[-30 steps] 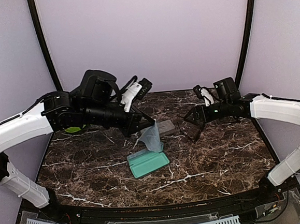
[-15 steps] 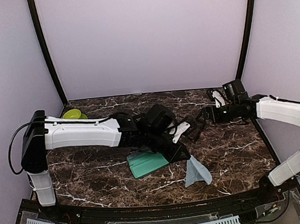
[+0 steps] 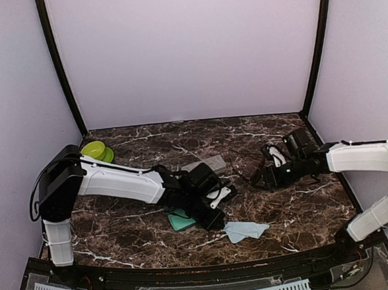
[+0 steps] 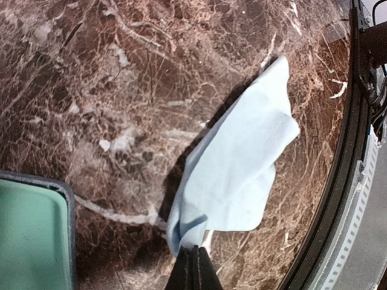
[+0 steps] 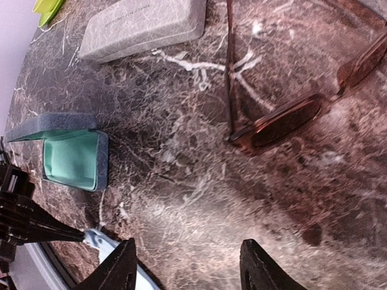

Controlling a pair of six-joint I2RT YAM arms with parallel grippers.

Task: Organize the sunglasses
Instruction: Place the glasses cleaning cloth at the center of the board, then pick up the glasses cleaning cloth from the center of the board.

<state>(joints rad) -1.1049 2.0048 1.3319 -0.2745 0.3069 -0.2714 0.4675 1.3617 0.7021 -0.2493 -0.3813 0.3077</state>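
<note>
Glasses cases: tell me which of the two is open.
The blue-grey case with the mint-green lining, lid flipped back, near the light blue cloth. The plain grey case lies shut.

Two cases, one cloth, one pair of sunglasses, one green bowl

High rear view over whole table, wrist cameras close, angled down (both catch the cloth)
</note>
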